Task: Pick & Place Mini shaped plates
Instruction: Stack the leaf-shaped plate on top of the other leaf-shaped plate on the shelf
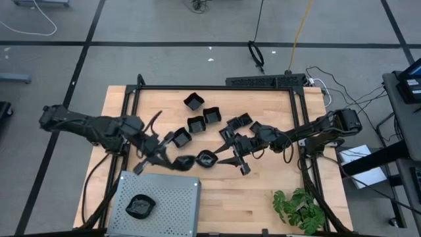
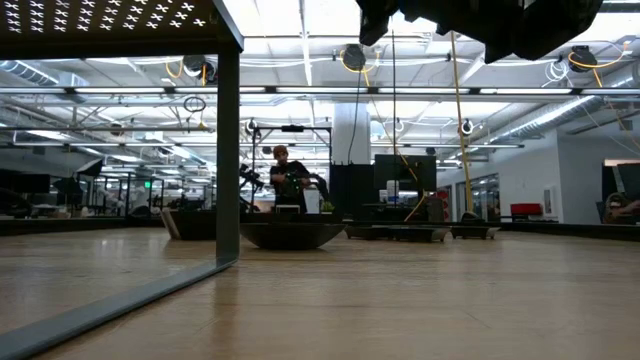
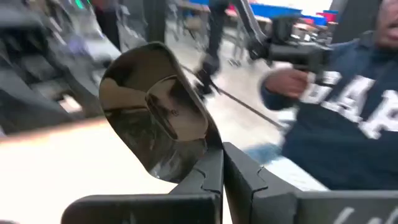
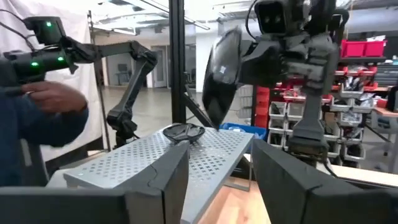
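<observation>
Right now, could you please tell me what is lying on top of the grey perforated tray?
One black plate lies on the tray. Nothing else shows on it; beneath the plate is hidden.

wooden table, grey perforated tray, scattered black mini plates, green plant

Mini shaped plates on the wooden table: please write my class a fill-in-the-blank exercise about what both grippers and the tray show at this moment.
1. The left gripper is shut on the rim of a glossy black ____.
2. The right gripper holds nothing; it is ____.
3. On the grey perforated tray lies ____ black plate.
4. The green plant lies nearer the ____ arm.

Missing words: plate; open; one; right
</observation>
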Motion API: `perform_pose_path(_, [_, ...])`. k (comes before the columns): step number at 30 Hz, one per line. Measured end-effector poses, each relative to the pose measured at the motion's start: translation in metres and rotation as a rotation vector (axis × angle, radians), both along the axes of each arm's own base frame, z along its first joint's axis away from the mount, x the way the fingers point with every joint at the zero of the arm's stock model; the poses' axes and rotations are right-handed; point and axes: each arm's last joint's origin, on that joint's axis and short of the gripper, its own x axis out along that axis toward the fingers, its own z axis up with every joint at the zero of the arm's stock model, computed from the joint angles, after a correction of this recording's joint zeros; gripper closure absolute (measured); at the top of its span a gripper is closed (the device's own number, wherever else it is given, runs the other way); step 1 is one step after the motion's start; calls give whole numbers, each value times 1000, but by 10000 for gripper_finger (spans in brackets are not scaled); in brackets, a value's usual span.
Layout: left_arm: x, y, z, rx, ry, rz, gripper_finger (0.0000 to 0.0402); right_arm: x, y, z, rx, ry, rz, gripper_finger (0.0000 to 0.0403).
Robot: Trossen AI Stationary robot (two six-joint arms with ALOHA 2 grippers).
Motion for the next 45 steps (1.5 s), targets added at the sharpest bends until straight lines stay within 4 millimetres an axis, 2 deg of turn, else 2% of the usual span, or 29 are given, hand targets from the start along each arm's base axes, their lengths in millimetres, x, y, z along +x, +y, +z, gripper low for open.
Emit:
perform_pose_path(4, [-17,-14,0,-120,156,-56,399,0,-3,0,3,1,-9,242])
perform_pose_path(7, [-32,-21,-1,-194,339,-86,399,1,-5,0,2,1,-16,243])
perform_pose_path(12, [-56,-25,10,-262,694,-48,398,2,-9,0,-24,-9,-95,241])
perform_pose_path(16, [-66,-25,21,-369,886,18,398,2,-11,-1,-24,3,-160,243])
perform_pose_path(22, [-68,-32,29,-595,1115,83,398,3,-11,-2,-53,4,-195,245])
perform_pose_path(29, [-64,-58,23,-680,1362,93,396,3,-16,-3,-107,-9,-217,245])
perform_pose_path(38, [-51,-90,4,-580,1562,25,396,4,-28,-3,-89,-1,-251,245])
perform_pose_path(45, [-47,-99,-3,-522,1585,-6,393,4,-28,-3,-91,7,-251,246])
